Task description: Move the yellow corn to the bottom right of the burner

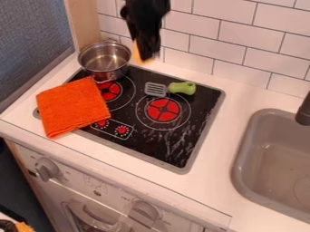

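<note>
12 o'clock: black gripper [146,55], blurred yellow thing [138,51] at its tip | 11: steel pot [106,68] on stovetop [196,106] corner | 9: folded orange cloth [72,108] overlapping stovetop edge | 1: green-handled spatula [181,88] lying flat, above red burner [162,110] | 4: grey sink [242,156] | 7: white oven front [97,185] with knobs [46,170]

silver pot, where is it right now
In the camera view, the silver pot sits at the upper-left corner of the stovetop, just above the orange cloth.
</note>
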Controlling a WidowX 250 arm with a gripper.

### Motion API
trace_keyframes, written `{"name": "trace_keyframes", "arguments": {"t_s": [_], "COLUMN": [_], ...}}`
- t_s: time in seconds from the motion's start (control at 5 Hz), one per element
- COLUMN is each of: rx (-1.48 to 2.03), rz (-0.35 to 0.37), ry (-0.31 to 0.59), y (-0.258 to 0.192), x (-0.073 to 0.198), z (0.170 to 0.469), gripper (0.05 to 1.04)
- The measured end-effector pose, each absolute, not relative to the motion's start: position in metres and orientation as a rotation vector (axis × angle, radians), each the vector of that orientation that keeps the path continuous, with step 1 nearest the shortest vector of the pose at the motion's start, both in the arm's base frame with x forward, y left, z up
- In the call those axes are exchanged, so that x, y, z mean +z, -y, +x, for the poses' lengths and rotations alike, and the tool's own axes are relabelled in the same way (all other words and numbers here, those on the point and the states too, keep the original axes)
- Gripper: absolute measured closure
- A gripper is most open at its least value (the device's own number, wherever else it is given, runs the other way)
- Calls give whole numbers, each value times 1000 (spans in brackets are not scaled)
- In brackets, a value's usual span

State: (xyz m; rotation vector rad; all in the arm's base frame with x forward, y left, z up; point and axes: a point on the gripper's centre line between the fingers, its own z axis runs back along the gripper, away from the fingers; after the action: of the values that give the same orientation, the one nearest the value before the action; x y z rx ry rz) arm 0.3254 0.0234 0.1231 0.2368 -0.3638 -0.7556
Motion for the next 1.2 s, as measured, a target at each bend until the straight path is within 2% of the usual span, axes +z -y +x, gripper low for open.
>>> {"name": "trace_keyframes", "arguments": {"t_s": [0.4, 0.8, 1.0, 1.2], "rx": [-851, -944, -969, -974], "rz": [190, 187, 119, 109], "ry": [308, 296, 282, 264], "y": [-12, -12, -2, -2], "x": [90, 63, 42, 35], "z": [294, 284, 285, 284], "gripper": [504, 504, 504, 504]}}
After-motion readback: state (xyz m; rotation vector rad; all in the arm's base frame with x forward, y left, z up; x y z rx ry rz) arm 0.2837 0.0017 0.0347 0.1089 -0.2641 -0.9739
